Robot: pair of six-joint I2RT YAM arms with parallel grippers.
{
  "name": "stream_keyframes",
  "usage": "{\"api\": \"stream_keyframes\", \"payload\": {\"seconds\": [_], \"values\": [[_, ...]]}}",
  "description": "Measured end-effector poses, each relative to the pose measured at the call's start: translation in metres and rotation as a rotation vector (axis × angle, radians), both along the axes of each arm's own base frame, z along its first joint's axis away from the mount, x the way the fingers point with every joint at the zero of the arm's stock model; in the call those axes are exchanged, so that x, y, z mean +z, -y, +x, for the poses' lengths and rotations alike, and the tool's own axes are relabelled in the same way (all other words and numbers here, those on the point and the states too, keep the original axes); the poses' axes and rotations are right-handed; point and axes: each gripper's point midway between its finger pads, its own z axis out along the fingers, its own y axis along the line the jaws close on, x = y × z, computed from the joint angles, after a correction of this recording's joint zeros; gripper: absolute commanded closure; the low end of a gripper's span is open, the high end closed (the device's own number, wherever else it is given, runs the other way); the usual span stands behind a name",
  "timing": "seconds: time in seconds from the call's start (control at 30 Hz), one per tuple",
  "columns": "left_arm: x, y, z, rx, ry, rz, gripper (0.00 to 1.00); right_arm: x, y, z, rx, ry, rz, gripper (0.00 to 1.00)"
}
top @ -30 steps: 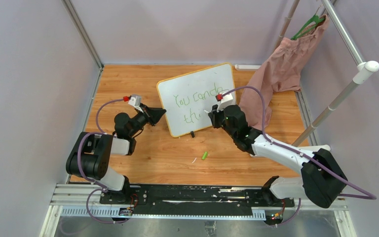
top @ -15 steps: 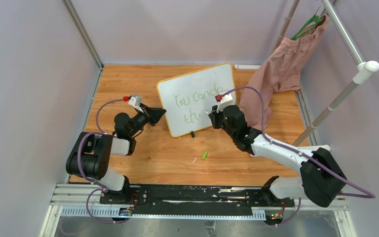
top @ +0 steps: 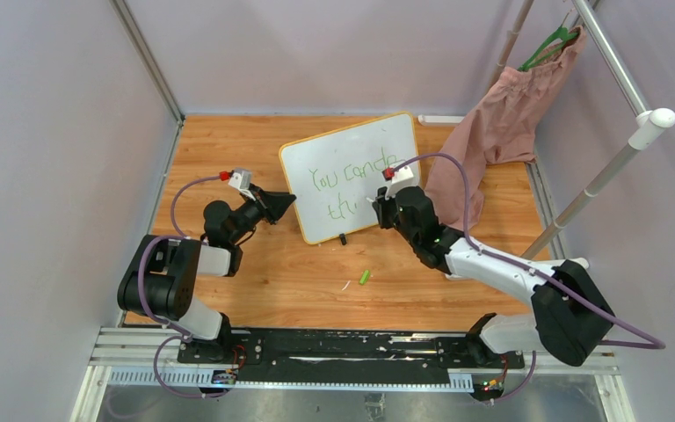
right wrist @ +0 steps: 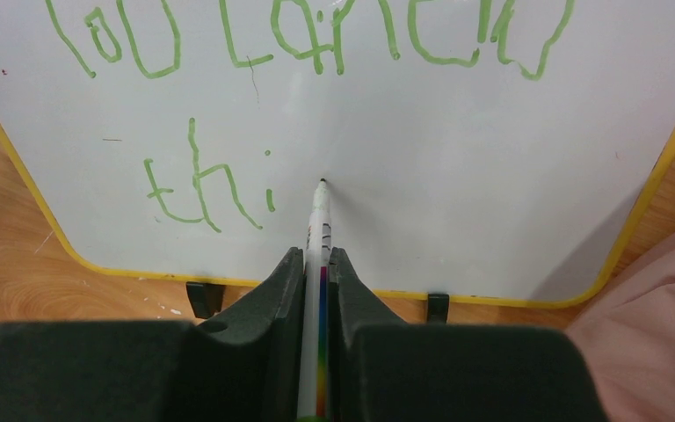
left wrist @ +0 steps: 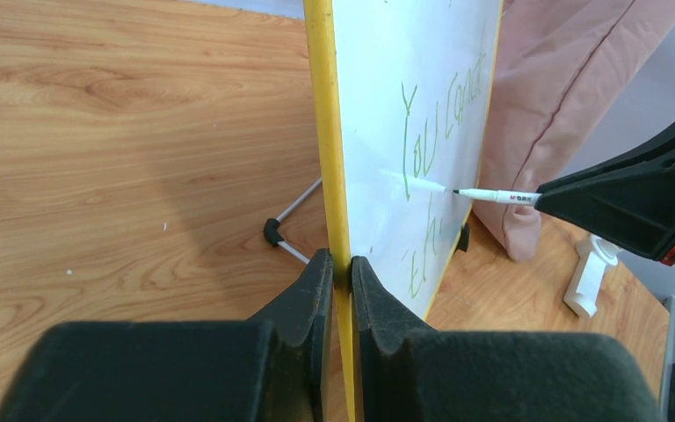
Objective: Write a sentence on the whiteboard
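Note:
The whiteboard [top: 356,145] stands tilted on the wooden table, white with a yellow rim. Green writing, the sentence [top: 338,180], reads "You can do" [right wrist: 316,35] with "thi" [right wrist: 202,189] below it. My left gripper [left wrist: 341,264] is shut on the board's yellow left edge [left wrist: 321,105]; in the top view this left gripper [top: 288,200] sits at the board's lower left. My right gripper [right wrist: 316,259] is shut on a white marker [right wrist: 319,220] with a rainbow stripe. The marker's tip [right wrist: 322,182] rests at the board just right of "thi". From above, the right gripper [top: 380,202] is at the board's lower right.
A pink cloth [top: 501,123] hangs from a green hanger on a white rack pole [top: 615,158] right of the board. A green cap [top: 365,277] lies on the table in front. Black clip feet [right wrist: 199,297] and a wire stand leg [left wrist: 294,211] prop the board.
The right arm's elbow has shifted slightly left; the marker tip stays almost where it was. The left arm and the board have not moved.

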Motion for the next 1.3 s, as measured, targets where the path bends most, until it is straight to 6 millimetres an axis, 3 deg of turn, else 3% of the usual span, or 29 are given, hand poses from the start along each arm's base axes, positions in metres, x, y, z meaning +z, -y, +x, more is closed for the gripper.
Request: {"api": "stream_keyframes", "payload": {"seconds": [0.93, 1.3], "values": [[0.0, 0.001, 0.001, 0.005, 0.0, -0.001, 1.0, -0.001, -0.02, -0.002, 0.061, -0.012, -0.001, 1.0], [0.0, 0.001, 0.001, 0.004, 0.0, -0.001, 1.0, -0.004, -0.017, -0.003, 0.05, -0.016, -0.011, 1.0]]}}
